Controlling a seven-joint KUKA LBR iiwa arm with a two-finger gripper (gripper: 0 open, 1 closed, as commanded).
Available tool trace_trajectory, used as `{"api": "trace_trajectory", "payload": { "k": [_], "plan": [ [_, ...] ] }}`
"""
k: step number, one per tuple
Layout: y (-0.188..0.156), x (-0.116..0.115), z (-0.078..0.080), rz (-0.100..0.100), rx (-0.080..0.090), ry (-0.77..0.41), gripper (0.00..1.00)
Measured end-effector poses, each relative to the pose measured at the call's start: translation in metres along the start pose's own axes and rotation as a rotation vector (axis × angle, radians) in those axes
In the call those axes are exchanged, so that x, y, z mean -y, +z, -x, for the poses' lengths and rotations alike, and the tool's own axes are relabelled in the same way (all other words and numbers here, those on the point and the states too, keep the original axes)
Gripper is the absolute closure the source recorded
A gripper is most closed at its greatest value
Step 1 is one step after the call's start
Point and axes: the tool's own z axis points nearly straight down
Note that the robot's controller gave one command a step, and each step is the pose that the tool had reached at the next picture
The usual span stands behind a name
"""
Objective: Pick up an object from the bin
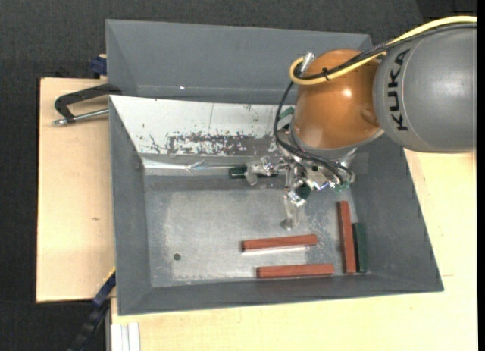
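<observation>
Claw (pixel 290 217): hung over grey bin (pixel 189 220), near closest red-brown bar (pixel 279 244); could not tell wide or narrow. Counted three red-brown bars, two dark green bars (pixel 358 249).

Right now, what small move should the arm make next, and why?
Probably a short drop onto the upper red stick: the gripper hangs close by its right half, and it lies free, apart from the lower stick and the right stick.
</observation>
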Motion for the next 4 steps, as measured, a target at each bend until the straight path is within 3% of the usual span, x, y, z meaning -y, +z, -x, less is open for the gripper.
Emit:
{"api": "trace_trajectory", "payload": {
  "k": [1,2,3,4],
  "plan": [
    [0.029,-0.019,-0.015,0.0,-0.005,-0.108,0.0],
    [0.043,-0.022,-0.028,0.006,-0.003,-0.094,0.0],
    [0.058,-0.059,-0.038,0.005,-0.004,-0.296,1.0],
    [0.058,-0.059,-0.038,0.004,-0.005,-0.295,1.0]
  ]
}}
